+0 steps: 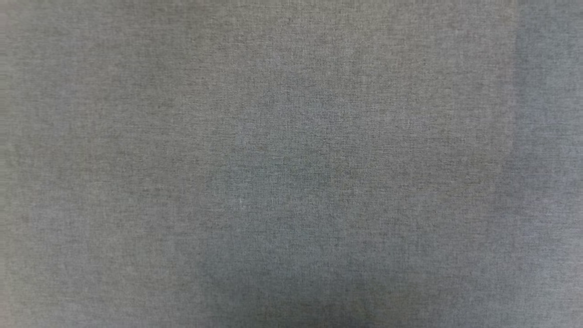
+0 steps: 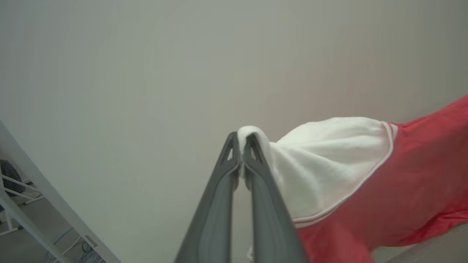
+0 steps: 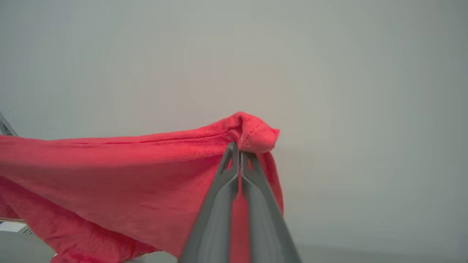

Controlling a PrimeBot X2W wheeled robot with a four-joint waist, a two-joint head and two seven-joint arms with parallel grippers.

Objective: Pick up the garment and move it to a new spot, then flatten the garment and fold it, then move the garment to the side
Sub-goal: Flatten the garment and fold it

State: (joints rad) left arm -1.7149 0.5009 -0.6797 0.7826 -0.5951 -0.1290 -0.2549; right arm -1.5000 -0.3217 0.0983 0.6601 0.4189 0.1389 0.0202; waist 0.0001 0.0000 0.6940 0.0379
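The garment (image 2: 402,182) is a red shirt with a white sleeve, held up off the surface between my two grippers. My left gripper (image 2: 241,140) is shut on the edge of the white sleeve, and the red body hangs away to the right in the left wrist view. In the right wrist view my right gripper (image 3: 239,148) is shut on a bunched red hem corner of the garment (image 3: 128,175), whose cloth stretches to the left and sags below. The lettering is hidden.
The head view looks straight down on a grey woven tabletop (image 1: 291,164). Behind the garment in both wrist views is a plain pale wall (image 2: 146,73). A white metal frame (image 2: 22,219) and floor show at the lower left of the left wrist view.
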